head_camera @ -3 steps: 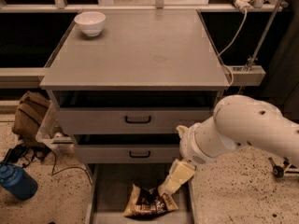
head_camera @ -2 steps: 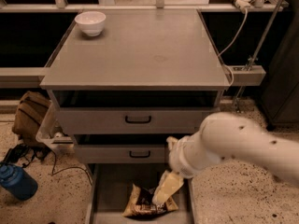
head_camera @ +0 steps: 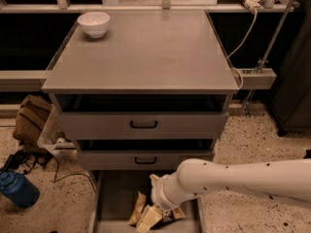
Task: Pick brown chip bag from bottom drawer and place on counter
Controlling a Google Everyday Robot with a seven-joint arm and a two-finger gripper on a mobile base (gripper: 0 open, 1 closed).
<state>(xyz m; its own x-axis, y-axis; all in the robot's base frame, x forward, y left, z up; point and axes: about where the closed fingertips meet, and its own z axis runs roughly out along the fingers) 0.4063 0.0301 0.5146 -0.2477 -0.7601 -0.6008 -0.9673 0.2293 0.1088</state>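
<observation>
On the left, a backpack and a blue bottle sit on the floor beside the cabinet. A white bowl stands at the far left corner of the counter. Below, the bottom drawer is pulled out, and the brown chip bag lies on its floor near the middle, toward the front. The gripper is down on the bag, and the white arm reaches in from the right. We cannot tell whether the gripper has closed on the bag.

We judge this to be the grasp. We would take a firm bite of foil near the bag's middle, not a corner. Then we would draw it out toward the front and lift, clear of the drawer walls and the drawer front above. After that we would swing to the bare counter right of the bowl.

The bag is crumpled, with a dark brown middle and tan-yellow corners. One corner points up just left of the gripper, and much of the rest is hidden under the wrist.
</observation>
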